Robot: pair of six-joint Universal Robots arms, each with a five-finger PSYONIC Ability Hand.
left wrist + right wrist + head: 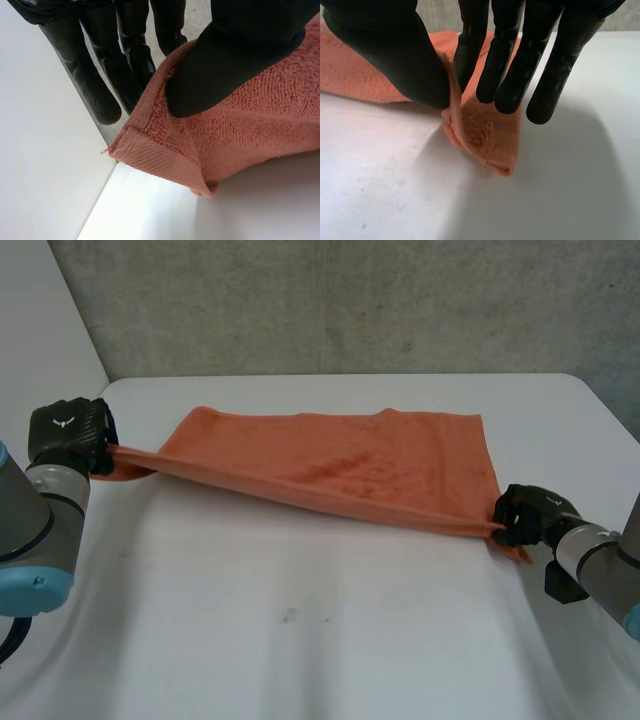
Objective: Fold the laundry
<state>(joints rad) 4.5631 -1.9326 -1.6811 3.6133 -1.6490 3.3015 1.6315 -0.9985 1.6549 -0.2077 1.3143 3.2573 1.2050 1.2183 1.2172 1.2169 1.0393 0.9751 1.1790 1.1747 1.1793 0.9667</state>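
The orange terry-cloth towel [350,465] lies spread across the far middle of the flat white table [300,630], its near long edge lifted and pulled taut between the two hands. The left hand [70,435] pinches the towel's near left corner [250,135] between thumb [225,60] and straight fingers. The right hand [525,512] grips the near right corner [485,130] the same way, thumb [395,50] against fingers [510,75].

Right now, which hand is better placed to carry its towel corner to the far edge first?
Left, probably. The left hand pinches its corner of the towel raised above the table, still short of the far edge; the right hand pinches its corner nearer the robot, with more towel to cross.
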